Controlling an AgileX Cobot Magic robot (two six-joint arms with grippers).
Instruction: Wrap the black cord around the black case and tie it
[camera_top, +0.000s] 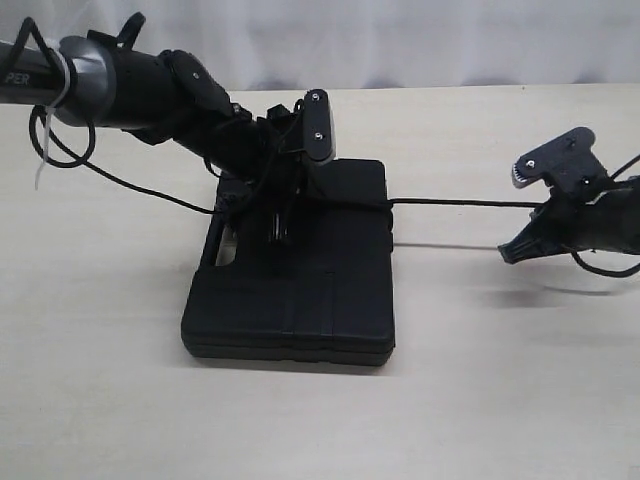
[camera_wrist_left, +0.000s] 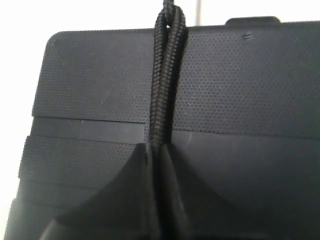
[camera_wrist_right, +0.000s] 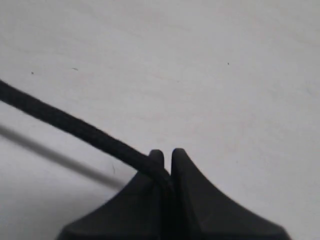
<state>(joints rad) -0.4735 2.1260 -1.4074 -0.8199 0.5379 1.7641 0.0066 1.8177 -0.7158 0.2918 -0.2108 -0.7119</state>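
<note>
Black braid sat pinched between the left fingers (camera_wrist_left: 110, 200), which were closed on two strands of the black cord (camera_wrist_left: 165, 75) lying side by side. The strands ran from the tips across the lid of the black case (camera_wrist_left: 250, 85) and over its edge. The right fingers (camera_wrist_right: 210, 210) were also pressed together, on a single strand of the cord that came into their tips at a slant, raised off the counter (camera_wrist_right: 200, 60) with its shadow underneath. In the exterior view that strand looked taut and ran sideways from the case's right edge to the right arm, roughly square to the case's long axis. The case lay flat on the counter, left of centre. The left arm was right over its far half, so nearer; the right fingers were well apart from it, off to the right. My read: wrap partly laid, tie not made, and the next pull depends on that sideways line. Hidden: cord ends and knots, any run under the case, and the handle slot, mostly behind the left arm. A thin dark line left of the case was either cord or arm cable; I couldn't tell.
</note>
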